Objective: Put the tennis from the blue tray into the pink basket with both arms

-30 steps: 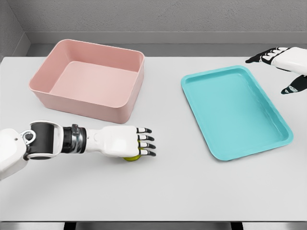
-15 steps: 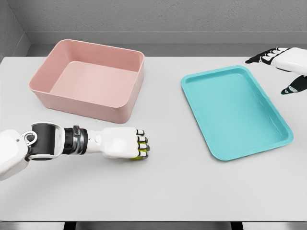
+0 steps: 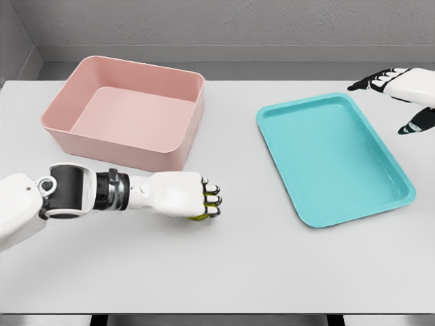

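The left robot hand (image 3: 182, 195) reaches over the white tabletop (image 3: 238, 265) in front of the pink rectangular plastic basket (image 3: 126, 112), its fingers (image 3: 211, 199) curled tightly around the yellow-green tennis ball (image 3: 199, 216), which shows only as a sliver under the fingertips and palm. Farther right lies the blue-green rectangular tray (image 3: 333, 157), nothing in it. At the right edge the right robot hand (image 3: 401, 92) hovers with fingers spread, holding nothing.
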Motion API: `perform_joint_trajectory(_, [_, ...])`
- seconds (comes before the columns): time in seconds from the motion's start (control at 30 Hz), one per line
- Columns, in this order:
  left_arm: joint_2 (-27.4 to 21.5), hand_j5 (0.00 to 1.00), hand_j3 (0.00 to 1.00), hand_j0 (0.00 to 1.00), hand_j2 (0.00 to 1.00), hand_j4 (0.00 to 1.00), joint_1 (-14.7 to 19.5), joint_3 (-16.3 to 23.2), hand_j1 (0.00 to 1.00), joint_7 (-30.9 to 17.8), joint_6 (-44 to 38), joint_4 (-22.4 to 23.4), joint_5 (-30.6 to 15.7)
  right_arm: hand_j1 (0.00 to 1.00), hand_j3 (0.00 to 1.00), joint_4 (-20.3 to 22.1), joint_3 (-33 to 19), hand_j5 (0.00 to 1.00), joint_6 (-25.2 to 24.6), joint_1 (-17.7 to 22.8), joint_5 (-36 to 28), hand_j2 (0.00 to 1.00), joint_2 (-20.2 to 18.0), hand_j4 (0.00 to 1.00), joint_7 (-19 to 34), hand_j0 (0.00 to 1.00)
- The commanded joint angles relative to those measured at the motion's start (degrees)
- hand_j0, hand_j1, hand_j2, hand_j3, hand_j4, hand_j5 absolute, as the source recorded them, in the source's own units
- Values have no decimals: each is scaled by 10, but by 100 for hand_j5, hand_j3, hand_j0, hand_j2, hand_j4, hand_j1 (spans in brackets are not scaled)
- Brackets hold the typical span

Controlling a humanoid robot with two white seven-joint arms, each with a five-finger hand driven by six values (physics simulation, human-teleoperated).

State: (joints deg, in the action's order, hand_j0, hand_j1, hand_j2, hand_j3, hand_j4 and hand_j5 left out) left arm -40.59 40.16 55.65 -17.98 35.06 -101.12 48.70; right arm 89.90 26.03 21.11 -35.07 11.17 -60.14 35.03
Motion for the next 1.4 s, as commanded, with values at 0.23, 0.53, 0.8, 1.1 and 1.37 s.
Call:
perform_joint_trajectory(0.23, [32,18,18,18,18,18,44,-33,18,1,-1,8,-74,100,100,0,0,100,-1,0,-2,100,-2,100,0,100])
perform_joint_trajectory(0.53, [32,19,19,19,19,19,52,-191,19,1,-1,117,-142,100,100,-1,0,100,-1,1,-2,100,-2,100,0,100])
perform_joint_trajectory(0.8, [30,19,19,19,19,19,62,-237,19,-2,-1,310,-113,100,100,-1,0,100,-1,1,-2,100,-2,100,0,100])
perform_joint_trajectory(1.1, [39,58,58,58,58,58,62,-230,58,-3,-1,358,-63,100,100,0,0,100,-1,1,-2,100,-2,100,0,100])
perform_joint_trajectory(1.37, [37,100,100,100,100,100,62,-236,100,-2,-1,356,-71,100,100,0,0,100,-1,1,-2,100,-2,100,0,100])
